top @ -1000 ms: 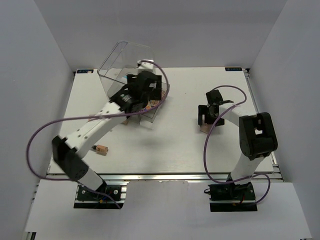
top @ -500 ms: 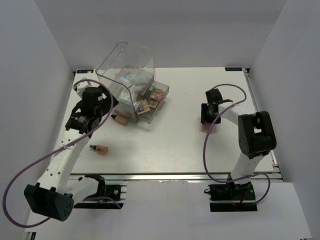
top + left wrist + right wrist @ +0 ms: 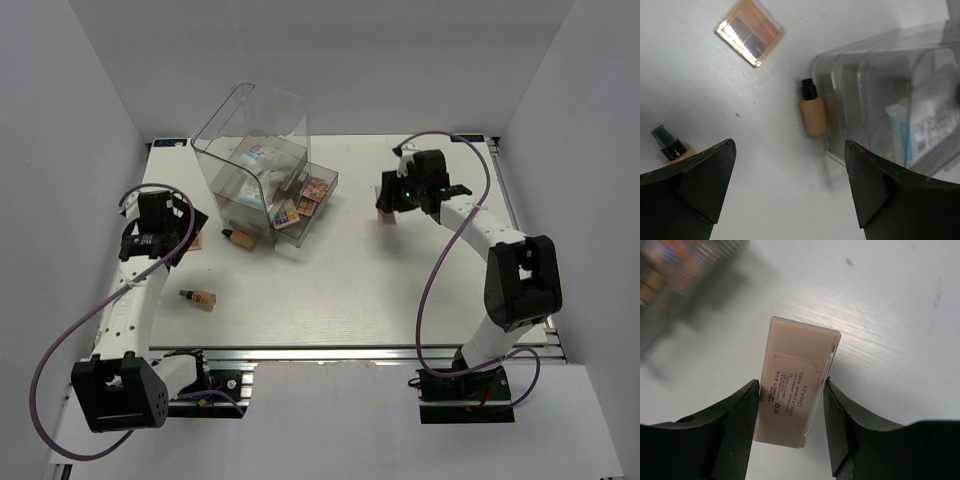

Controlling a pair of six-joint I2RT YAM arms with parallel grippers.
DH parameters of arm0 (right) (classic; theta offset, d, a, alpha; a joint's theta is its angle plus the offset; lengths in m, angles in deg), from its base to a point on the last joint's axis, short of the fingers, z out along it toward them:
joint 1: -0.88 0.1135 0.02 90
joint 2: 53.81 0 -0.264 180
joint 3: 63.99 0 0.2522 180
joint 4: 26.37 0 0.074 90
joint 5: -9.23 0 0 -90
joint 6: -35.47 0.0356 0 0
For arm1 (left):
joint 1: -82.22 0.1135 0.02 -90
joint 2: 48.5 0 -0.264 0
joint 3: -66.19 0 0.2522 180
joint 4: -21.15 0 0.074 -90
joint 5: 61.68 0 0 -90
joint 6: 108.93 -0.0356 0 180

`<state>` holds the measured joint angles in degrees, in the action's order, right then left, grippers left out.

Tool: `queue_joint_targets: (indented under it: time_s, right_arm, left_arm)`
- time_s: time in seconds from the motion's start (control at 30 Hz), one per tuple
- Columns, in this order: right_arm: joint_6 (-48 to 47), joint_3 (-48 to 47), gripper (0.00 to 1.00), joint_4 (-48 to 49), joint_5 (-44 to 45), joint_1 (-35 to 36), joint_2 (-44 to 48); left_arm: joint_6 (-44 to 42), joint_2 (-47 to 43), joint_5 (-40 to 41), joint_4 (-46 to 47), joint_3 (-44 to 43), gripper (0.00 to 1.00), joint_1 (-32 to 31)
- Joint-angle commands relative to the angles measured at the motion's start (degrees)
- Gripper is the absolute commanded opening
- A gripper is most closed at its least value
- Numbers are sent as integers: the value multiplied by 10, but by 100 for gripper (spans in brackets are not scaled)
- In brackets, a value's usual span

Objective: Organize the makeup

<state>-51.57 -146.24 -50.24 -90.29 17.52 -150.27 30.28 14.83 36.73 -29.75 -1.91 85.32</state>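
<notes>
The right pincer (image 3: 791, 402) is closed on a pale pink makeup case (image 3: 798, 380). One finger presses each long edge, and the printed label on its back faces the wrist camera. From above, that arm hangs over the right half of the desk (image 3: 400, 290), well apart from the clear box (image 3: 255, 130). The case looks lifted off the surface, though I can't be sure of it.

The left pincer (image 3: 787, 172) is spread wide and has hold of nothing. It hovers at the left side of the desk. Under it lie a foundation bottle (image 3: 813, 114) touching or just beside the box wall, a brown eyeshadow palette (image 3: 751, 32) further out, and a second bottle (image 3: 670, 147) near one finger. White-and-blue packets (image 3: 920, 132) sit inside the box. Its bottom drawer (image 3: 331, 181) is pulled open, with a few colourful palettes (image 3: 300, 205) already lying in it.

I'd say the step in hand is carrying the pink case to that open drawer. The next move calls for the right arm to swing left across the desk and stop over a free spot in the drawer. It should then lower the case without knocking the palettes already there, and only then part its fingers. The left arm has three loose pieces to choose from. The palette lies flat, so the fingers would have to come down around its edges.
</notes>
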Motion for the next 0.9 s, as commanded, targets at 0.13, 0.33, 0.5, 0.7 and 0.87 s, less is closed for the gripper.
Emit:
queue_joint_targets:
  time_s: [0.13,0.33,0.5,0.7,0.87]
  right_arm:
    - [251,-208,0,40,-91,71,-76]
    - [399,-307,0,44,-104,118,-179]
    - [419,-325,37,69,-110,139,-224]
    - [392,-321,76,75,-122,134,-231]
    - [360,-314,89,83,-140,128,-209]
  left_arm:
    - [40,5,-68,24,9,98,44]
    - [49,13,-69,20,-1,98,45]
    - [55,3,-62,8,11,98,45]
    - [71,24,-65,24,25,98,45]
    - [95,76,-67,36,19,98,45]
